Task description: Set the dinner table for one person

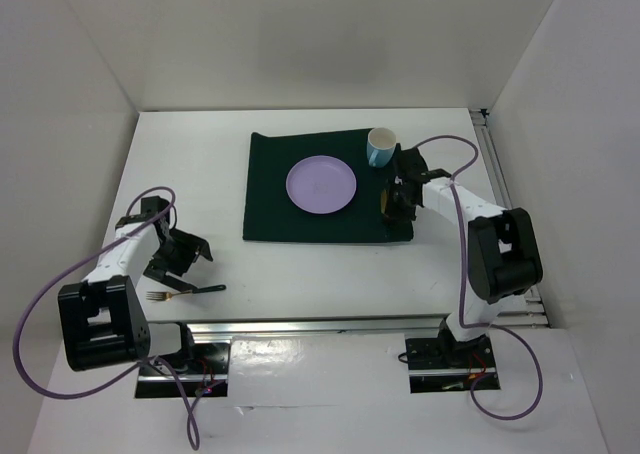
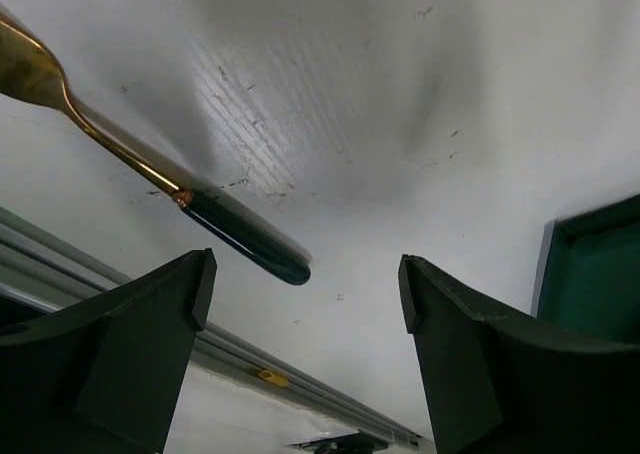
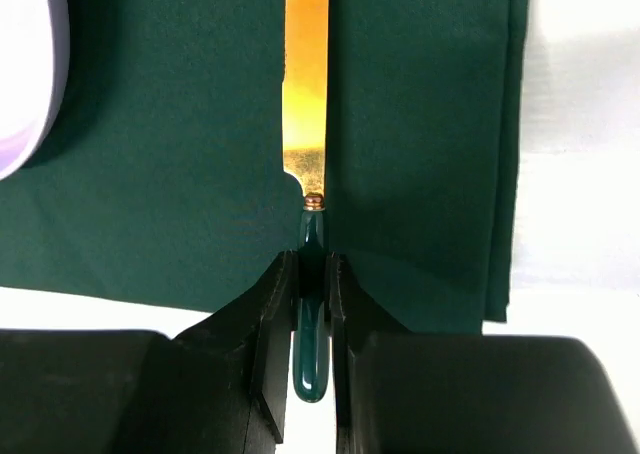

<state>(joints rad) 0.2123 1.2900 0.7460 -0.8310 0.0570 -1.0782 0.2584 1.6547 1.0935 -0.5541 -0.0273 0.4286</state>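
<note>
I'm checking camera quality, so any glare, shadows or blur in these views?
Right wrist: the knife gleams bright gold, the fingers nearly black. Left wrist: soft grey shadows on the dinner table, fork sharp. Top external: even, diffuse light.

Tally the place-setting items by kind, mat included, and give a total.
plate: 1
cup: 1
fork: 1
knife: 1
mat: 1
Total: 5

The white dinner table (image 1: 200, 164) is carrying a dark green mat (image 1: 270, 194) near its middle, and a gold fork (image 1: 188, 292) is lying toward eight o'clock.
</note>
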